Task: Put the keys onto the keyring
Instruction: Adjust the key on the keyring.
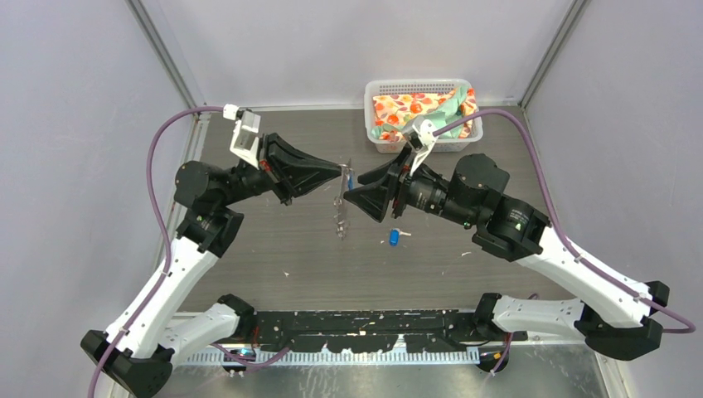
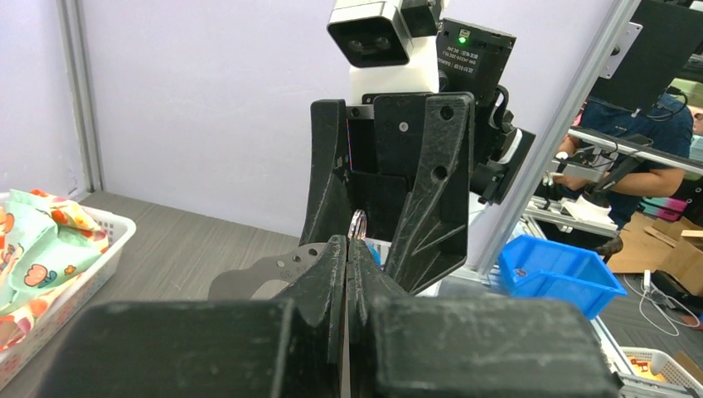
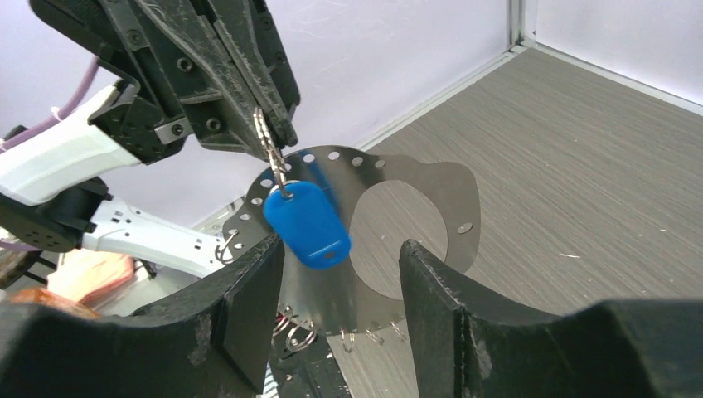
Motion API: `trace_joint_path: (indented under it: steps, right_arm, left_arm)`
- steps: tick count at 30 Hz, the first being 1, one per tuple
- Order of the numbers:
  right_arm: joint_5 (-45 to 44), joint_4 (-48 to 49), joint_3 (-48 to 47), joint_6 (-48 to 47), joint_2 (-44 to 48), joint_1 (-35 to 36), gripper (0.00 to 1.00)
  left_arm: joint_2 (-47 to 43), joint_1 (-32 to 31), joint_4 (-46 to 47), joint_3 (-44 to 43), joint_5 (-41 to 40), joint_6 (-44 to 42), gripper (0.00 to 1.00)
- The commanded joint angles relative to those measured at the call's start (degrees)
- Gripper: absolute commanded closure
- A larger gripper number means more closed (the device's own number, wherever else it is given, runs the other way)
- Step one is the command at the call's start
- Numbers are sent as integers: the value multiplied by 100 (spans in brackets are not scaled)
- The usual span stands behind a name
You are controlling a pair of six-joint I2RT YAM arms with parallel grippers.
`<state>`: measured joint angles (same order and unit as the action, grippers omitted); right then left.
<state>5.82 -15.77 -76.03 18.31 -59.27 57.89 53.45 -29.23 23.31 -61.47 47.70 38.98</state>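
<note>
Your left gripper (image 3: 269, 124) is clenched on the top edge of the keyring (image 3: 431, 191), a thin punched metal loop hanging in the air between the arms. One blue key (image 3: 307, 222) dangles at its fingertips. Your right gripper (image 3: 340, 253) is released, with its fingers either side of that key and gripping nothing. The second key (image 1: 395, 237) lies on the table (image 1: 273, 249) near the right arm. It looks tiny, light and slick, so take it by the plastic head and expect the loop to flex and swing
</note>
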Motion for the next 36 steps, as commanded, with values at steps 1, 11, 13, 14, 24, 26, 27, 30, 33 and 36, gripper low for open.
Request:
trace_joint_path:
  steps: [1, 11, 13, 14, 24, 26, 27, 30, 33, 36]
  right_arm:
    - [-276, 328, -254, -298, -47, -10, 42]
    - [-1794, 282, -302, -1155, -164, 383, 52]
    - [-1985, 273, -313, -1367, -203, 563, 52]
    - [-2106, 236, -333, -1466, -244, 656, 52]
    - [-3344, 335, -586, -2602, -620, 1556, 59]
    - [-3504, 466, -538, -2668, -587, 1598, 65]
    - [-3561, 517, -510, -2681, -564, 1602, 67]
    - [-3647, 555, -470, -2709, -471, 1618, 68]
    - [-3709, 517, -444, -2743, -395, 1631, 68]
    - [-3729, 517, -439, -2763, -411, 1638, 68]
  left_arm:
    - [-151, 14, 236, -29, -217, -50, 100]
    - [-177, 14, 36, 130, -612, -322, 100]
    - [-186, 14, 25, 148, -712, -374, 100]
    - [-179, 19, 23, 154, -744, -401, 100]
    - [-148, 14, 27, 187, -790, -444, 100]
    - [-167, 19, 24, 190, -753, -436, 100]
    - [-176, 16, 24, 195, -742, -421, 100]
    - [-194, 17, 25, 218, -716, -409, 100]
    - [-203, 16, 25, 240, -712, -400, 100]
    - [-188, 15, 24, 243, -710, -372, 100]
